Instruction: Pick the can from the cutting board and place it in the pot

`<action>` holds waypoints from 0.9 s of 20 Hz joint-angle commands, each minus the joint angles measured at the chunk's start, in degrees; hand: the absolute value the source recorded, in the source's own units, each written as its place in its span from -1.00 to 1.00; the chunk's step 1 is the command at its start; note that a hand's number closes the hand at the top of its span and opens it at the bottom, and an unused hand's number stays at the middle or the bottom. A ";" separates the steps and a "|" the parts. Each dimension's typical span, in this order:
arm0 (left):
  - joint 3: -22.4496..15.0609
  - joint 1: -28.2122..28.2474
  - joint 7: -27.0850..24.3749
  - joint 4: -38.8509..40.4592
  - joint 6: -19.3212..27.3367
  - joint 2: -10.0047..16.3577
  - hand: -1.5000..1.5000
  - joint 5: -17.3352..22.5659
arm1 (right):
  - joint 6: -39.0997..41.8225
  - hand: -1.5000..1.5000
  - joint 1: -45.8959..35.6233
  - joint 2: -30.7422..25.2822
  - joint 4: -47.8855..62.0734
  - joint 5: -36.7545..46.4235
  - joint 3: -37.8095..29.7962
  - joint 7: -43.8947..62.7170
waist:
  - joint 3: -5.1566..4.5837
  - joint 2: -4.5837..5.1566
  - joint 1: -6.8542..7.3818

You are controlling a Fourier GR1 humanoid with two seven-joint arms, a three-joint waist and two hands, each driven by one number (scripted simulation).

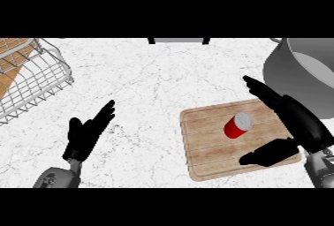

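One red cylindrical can with a silver lid point(238, 126) stands on the one pale wooden cutting board point(202, 150), near the board's middle and leaning a little. Any print on its red side is too small to tell.

The board lies on the white marbled counter point(157, 88). Just beyond the board's right corner is one large grey metal pot point(284, 66); of its inside only a pale inner wall shows. At the far left sits one white wire basket point(36, 86), with an orange-brown surface showing through its wires (in it or under it, I cannot tell).

Two black hands are in view. The right hand point(305, 128) is spread wide over the board, fingers point(267, 93) straight on the can's far side and thumb on its near side, neither touching the can. The left hand point(85, 134) rests open on the left, fingers up, well apart from the board.
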 commanded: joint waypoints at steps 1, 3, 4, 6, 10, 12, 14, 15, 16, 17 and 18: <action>-0.77 1.26 -1.41 -0.30 0.70 -0.71 0.00 -1.67 | 6.46 -1.00 -0.27 -1.54 4.72 1.08 4.89 2.35 | 0.04 -0.03 0.19; -0.36 2.15 -0.07 -2.66 0.58 -1.19 0.00 -0.74 | 9.08 -1.00 0.99 -2.31 8.87 2.21 4.15 -2.14 | 0.08 -0.08 0.00; -1.43 3.66 -1.95 -1.73 0.92 -1.87 0.00 -2.83 | 6.47 -1.00 -3.49 1.73 12.67 6.08 5.25 -1.59 | 0.06 -0.06 0.10; 1.19 0.26 0.48 -0.06 -0.52 -1.18 0.00 -1.84 | 9.37 -1.00 2.35 -0.59 13.70 6.81 2.48 -9.27 | 0.07 -0.11 -0.52; 1.94 1.85 -0.93 0.19 -2.46 -1.88 0.00 -2.43 | 9.20 -1.00 -3.15 1.79 22.62 11.02 -1.13 -14.77 | 0.06 -0.09 -0.32; 4.58 -0.47 -1.51 2.54 -3.65 -1.53 0.00 -3.08 | 11.31 -1.00 -4.17 2.03 21.02 11.34 -3.68 -12.91 | 0.05 -0.13 -0.47; 2.57 3.55 -0.42 -1.99 -1.91 -2.73 0.00 -3.90 | 8.97 -1.00 1.42 1.60 21.04 13.14 -4.05 -19.86 | 0.06 -0.17 -0.48; 1.89 7.79 1.31 -9.02 -0.77 -2.06 0.00 -4.24 | 8.38 -1.00 0.45 3.30 21.15 12.81 -3.99 -18.12 | 0.07 -0.22 -0.24; 3.51 2.42 2.00 -3.86 -2.41 -2.08 0.00 -2.84 | 8.05 -1.00 1.32 2.69 28.13 13.62 -5.05 -25.80 | 0.09 -0.09 -0.34; 3.84 0.96 1.54 -1.61 -1.89 -3.97 0.00 -4.15 | 11.69 -1.00 -1.37 2.91 27.30 12.29 -6.81 -23.13 | 0.06 -0.13 -0.47; 4.78 -0.12 1.20 0.02 -2.84 -3.18 0.00 -3.69 | 13.82 -1.00 -2.67 1.69 29.59 10.71 -8.19 -24.93 | 0.06 -0.10 -0.45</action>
